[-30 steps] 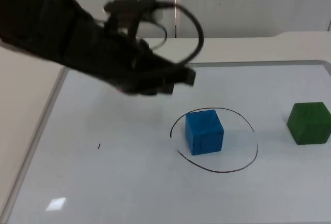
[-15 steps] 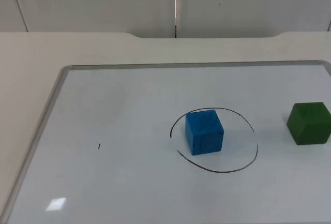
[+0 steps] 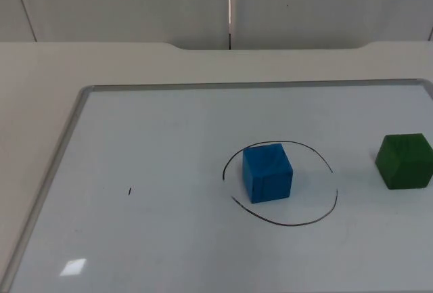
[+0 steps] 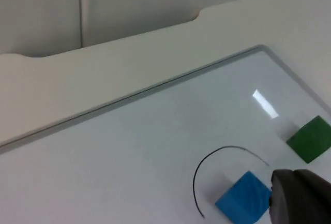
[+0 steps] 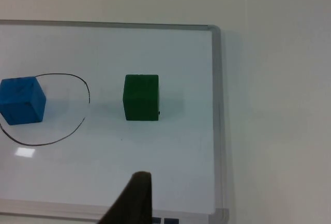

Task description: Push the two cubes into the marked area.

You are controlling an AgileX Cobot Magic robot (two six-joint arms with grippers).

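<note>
The left gripper's shut, we can't tell the right one's state, and the left arm's gone since earlier, blue cube (image 3: 268, 172) inside the drawn circle (image 3: 318, 216), green cube (image 3: 404, 161) outside.

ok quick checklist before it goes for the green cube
1. Blue cube inside the circle: ok.
2. Green cube inside the circle: not ok, it sits apart from it, on the right arm's side.
3. Board between green cube and circle free of obstacles: ok.
4. Room in the circle beside the blue cube: ok.
5. Right gripper's fingers open or shut: cannot tell.
</note>
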